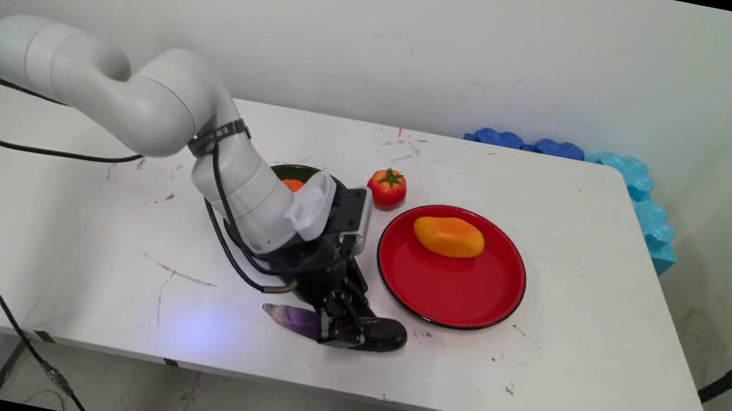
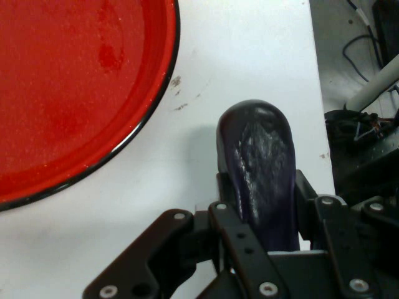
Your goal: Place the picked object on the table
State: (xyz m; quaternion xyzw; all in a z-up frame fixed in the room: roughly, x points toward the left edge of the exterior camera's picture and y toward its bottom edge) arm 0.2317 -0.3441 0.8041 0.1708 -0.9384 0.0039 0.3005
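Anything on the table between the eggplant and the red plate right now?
No. Between the eggplant and the red plate lies only bare, scuffed white table, seen best in the hand view. The gripper straddles the eggplant.

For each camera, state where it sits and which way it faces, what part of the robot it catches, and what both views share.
Main view: fixed above the table's near side, looking down across it to the wall; shows the white arm reaching in from the left, its claw down at the eggplant.
Hand view: on the hand, looking along the claw at the table; shows its black linkage and the fingers either side of the eggplant.
Shared: the eggplant, the red plate and the table.
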